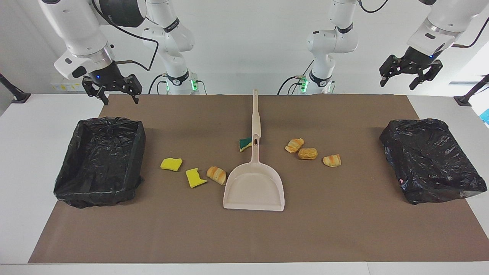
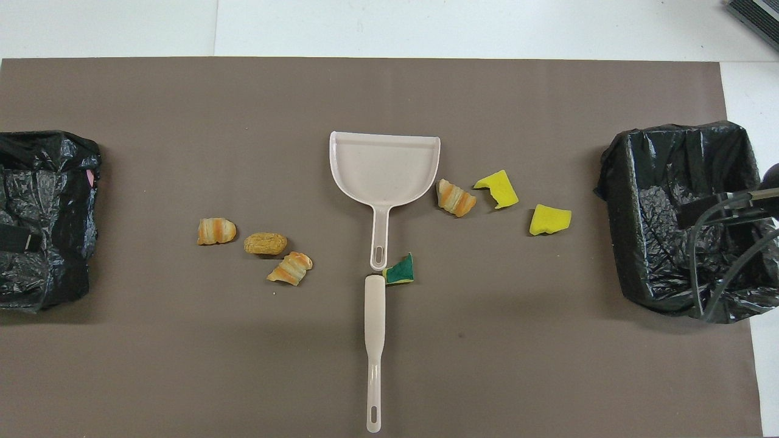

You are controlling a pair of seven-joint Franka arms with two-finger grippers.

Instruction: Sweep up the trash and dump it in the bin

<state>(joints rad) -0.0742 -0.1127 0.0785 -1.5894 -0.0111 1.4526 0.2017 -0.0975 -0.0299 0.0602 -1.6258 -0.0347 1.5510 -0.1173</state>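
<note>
**Dustpan, brush and lined bins on brown mat**

A beige dustpan [image 1: 254, 187] lies flat at the middle of a brown mat [image 1: 244, 236] covering a white table [image 1: 23, 160], its handle pointing toward the robots. A beige hand brush [image 1: 255, 114] lies in line with it, nearer the robots, its head almost meeting the dustpan's handle. A bin lined with a black bag [image 1: 100, 160] sits at the right arm's end; a second black-bagged bin [image 1: 431, 164] sits at the left arm's end
</note>
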